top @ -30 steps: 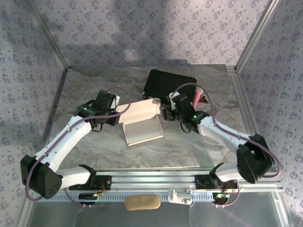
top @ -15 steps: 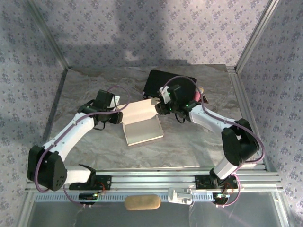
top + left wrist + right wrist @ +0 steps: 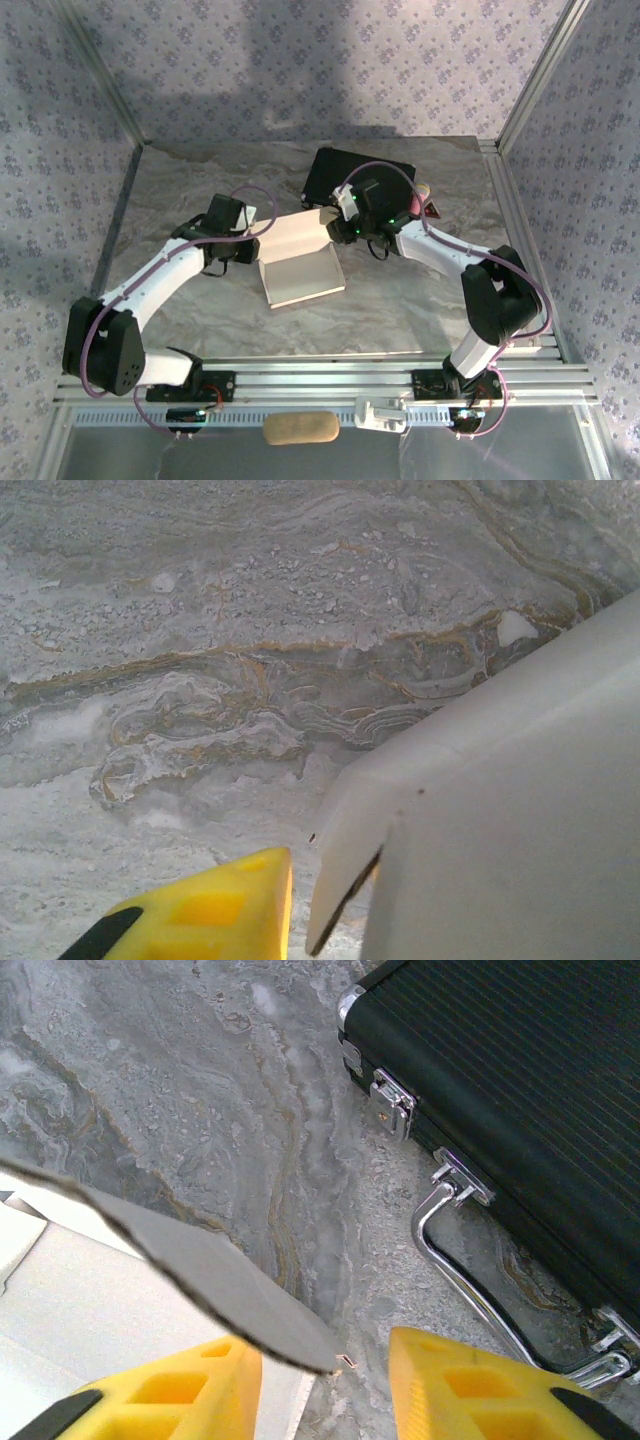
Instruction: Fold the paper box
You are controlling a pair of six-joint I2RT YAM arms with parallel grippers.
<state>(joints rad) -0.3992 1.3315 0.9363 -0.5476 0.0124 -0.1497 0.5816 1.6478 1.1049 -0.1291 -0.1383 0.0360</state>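
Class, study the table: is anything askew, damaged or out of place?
Nothing looks spilled or broken. The paper box sits half-folded and skewed to the table edge, one flap sticking up inside the open right gripper. The black case behind it also lies at an angle.

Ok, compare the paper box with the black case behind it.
The paper box is cream cardboard; the black case is dark and ribbed. The paper box lies open, flaps loose; the black case is shut, with metal latches. Both are rectangular and rest on the marble table.
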